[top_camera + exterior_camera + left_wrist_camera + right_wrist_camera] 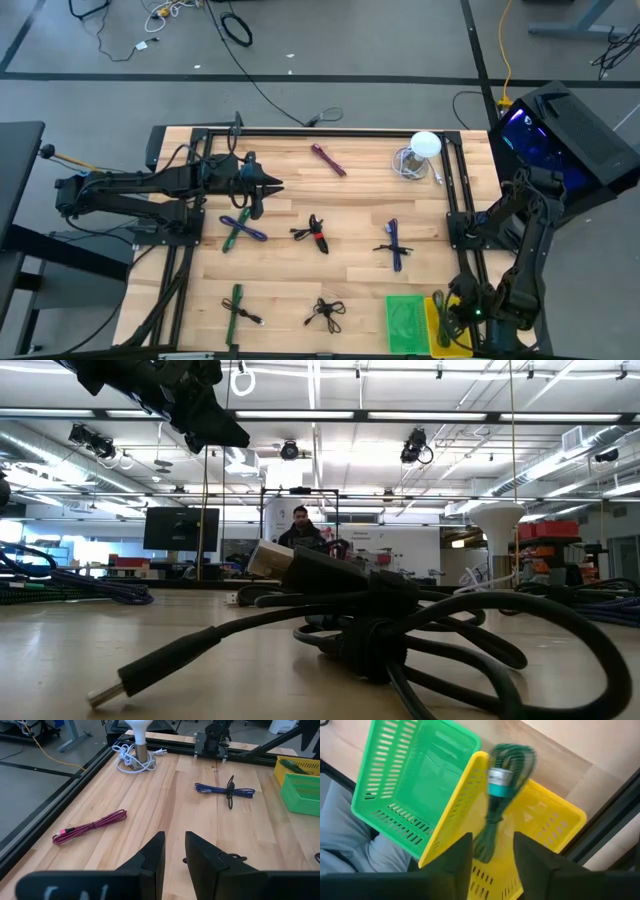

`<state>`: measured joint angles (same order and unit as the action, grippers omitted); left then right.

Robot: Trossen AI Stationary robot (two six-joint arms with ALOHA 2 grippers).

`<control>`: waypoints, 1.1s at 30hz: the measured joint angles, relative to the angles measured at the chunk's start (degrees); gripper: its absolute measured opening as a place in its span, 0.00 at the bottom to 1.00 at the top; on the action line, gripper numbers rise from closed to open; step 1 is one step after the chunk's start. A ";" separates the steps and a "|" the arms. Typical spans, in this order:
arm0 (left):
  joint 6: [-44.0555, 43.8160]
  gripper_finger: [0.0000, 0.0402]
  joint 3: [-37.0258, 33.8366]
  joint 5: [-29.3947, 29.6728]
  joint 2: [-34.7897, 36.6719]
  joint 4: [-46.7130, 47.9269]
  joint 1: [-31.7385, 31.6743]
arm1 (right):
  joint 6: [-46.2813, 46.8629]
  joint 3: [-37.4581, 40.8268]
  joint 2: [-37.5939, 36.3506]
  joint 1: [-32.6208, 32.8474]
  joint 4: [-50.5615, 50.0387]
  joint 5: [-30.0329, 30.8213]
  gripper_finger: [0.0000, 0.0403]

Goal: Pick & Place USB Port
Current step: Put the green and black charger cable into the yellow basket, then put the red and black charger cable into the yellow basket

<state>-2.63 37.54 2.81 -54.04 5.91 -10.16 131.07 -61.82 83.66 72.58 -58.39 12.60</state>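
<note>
Braided green cable [495, 815] hangs over slotted yellow plastic basket [555, 827].

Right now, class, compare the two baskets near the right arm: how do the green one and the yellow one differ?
The green basket is empty, while the yellow basket has a green cable dropping into it below the right claw. The green basket lies nearer the table's middle; the yellow one sits at the edge. Both are slotted plastic, side by side and touching.
</note>
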 joint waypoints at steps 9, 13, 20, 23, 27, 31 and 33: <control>0.28 0.19 0.00 0.00 0.00 0.00 0.00 | -0.11 0.02 -0.53 -0.58 -5.09 0.02 0.44; 0.31 0.19 0.00 0.19 0.00 -0.02 0.00 | -1.09 0.02 -2.29 -2.69 -10.76 2.01 0.42; 0.35 0.19 0.00 0.83 0.00 -0.02 0.00 | -13.11 0.02 -5.75 -12.21 -16.23 8.76 0.41; 0.37 0.19 0.00 1.64 0.00 -0.03 -0.02 | -23.37 0.02 -6.50 -18.67 -15.59 13.84 0.41; 0.39 0.19 0.00 2.34 0.00 -0.04 -0.02 | -39.21 0.02 -6.75 -29.11 -12.33 16.43 0.41; 0.35 0.19 0.00 2.34 0.00 -0.02 -0.02 | -57.82 0.02 -6.75 -39.77 -6.00 19.87 0.41; 0.37 0.19 0.00 2.34 0.00 -0.02 0.00 | -67.87 0.02 -6.75 -45.06 -1.85 20.40 0.41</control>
<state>-2.27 37.54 5.15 -54.04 5.89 -10.16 63.19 -61.80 76.90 27.52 -60.24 33.00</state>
